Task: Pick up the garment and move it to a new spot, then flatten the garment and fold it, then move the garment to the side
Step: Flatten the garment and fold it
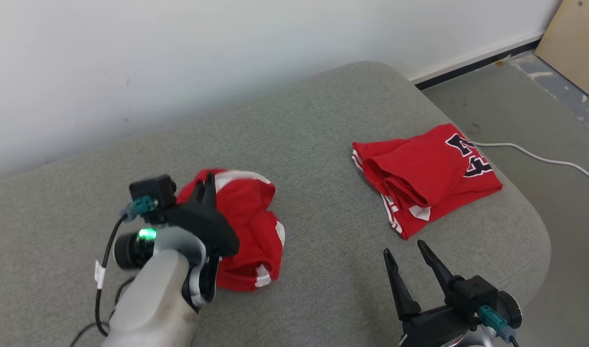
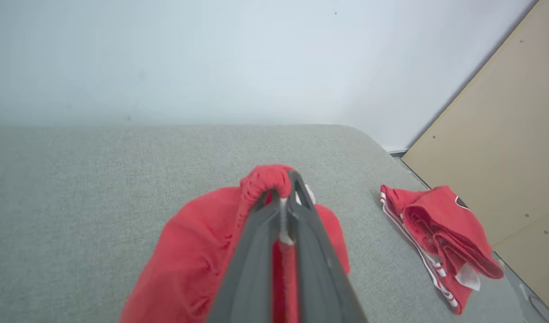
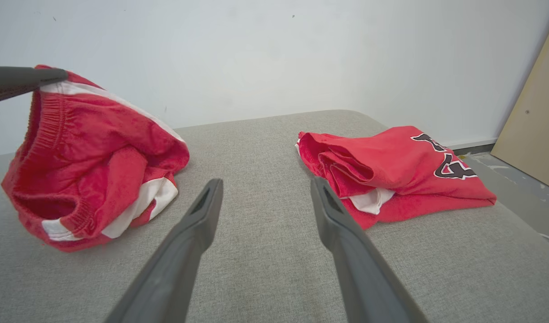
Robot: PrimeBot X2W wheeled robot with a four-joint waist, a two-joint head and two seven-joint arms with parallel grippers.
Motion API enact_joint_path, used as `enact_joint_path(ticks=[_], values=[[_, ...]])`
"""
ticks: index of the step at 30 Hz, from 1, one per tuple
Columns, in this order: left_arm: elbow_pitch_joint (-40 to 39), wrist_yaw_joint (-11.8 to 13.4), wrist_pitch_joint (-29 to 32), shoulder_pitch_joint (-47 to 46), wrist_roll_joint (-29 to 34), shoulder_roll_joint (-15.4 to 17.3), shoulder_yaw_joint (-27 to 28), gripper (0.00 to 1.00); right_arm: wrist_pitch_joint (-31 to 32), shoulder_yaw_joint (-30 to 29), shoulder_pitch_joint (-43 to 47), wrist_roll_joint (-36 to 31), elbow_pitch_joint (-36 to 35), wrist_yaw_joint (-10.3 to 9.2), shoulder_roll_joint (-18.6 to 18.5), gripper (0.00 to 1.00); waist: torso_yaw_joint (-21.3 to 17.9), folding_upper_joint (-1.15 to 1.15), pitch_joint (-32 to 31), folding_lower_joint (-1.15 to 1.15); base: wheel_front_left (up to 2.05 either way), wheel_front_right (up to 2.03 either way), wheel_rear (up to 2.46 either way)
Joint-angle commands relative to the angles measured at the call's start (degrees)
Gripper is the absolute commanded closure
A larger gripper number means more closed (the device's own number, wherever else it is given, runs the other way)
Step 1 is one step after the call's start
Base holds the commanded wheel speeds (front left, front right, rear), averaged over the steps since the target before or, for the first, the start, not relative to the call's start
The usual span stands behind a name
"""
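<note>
You've got a grip! Well to the left of the jersey [image 1: 424,173], your left gripper [image 1: 208,188] is clamped tight on the elastic waistband of the shorts [image 1: 253,226]. That edge is pulled up off the cushion [image 1: 323,120], while the rest of the bundle sits crumpled on it, white stripes showing. So the pick-up looks to be just at the grasp. By my reading, carrying the shorts to a new spot, flattening, folding and setting them aside are all yet to do.

Moving right, your right gripper [image 1: 404,248] hovers just in front of the jersey, jaws spread wide, holding nothing and touching no cloth. It looks ready to take a second corner once you spread the shorts.

The jersey itself lies folded near the cushion's right edge, number up. I'd guess that one is finished, so keep the shorts clear of it.
</note>
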Motion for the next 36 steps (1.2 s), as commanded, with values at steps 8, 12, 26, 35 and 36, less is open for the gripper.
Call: enact_joint_path(ticks=[8,12,26,35,36], values=[[0.1,-4.6,-2.8,-9.3,4.7,1.5,-3.9,1.0,-0.2,0.0,0.9,0.2,0.2,-0.18,0.1,0.0,0.7,-0.01,-1.3,0.0,0.0,0.0,0.0],[-0.4,-6.8,-3.4,-15.8,6.4,1.3,-5.7,1.0,-0.2,0.4,0.9,0.5,0.5,-0.18,0.1,0.0,0.9,-0.01,-2.2,0.0,0.0,0.0,0.0],[-4.2,-12.9,0.9,-8.4,3.1,0.0,-17.0,1.0,-0.4,-1.0,1.6,0.9,0.2,-0.18,0.0,0.0,6.0,-0.01,-2.1,0.0,0.0,0.0,0.0],[-7.3,-11.9,6.5,6.5,4.5,8.9,-22.1,1.0,-0.2,-1.6,2.3,0.6,-0.2,-0.18,0.1,0.0,10.6,-0.01,-1.9,0.0,0.0,0.0,0.0],[-7.8,-11.4,7.0,7.4,4.7,10.2,-22.1,1.0,-0.1,-1.5,2.2,0.6,-0.3,-0.18,0.1,0.0,10.9,-0.01,-2.0,0.0,0.0,0.0,0.0]])
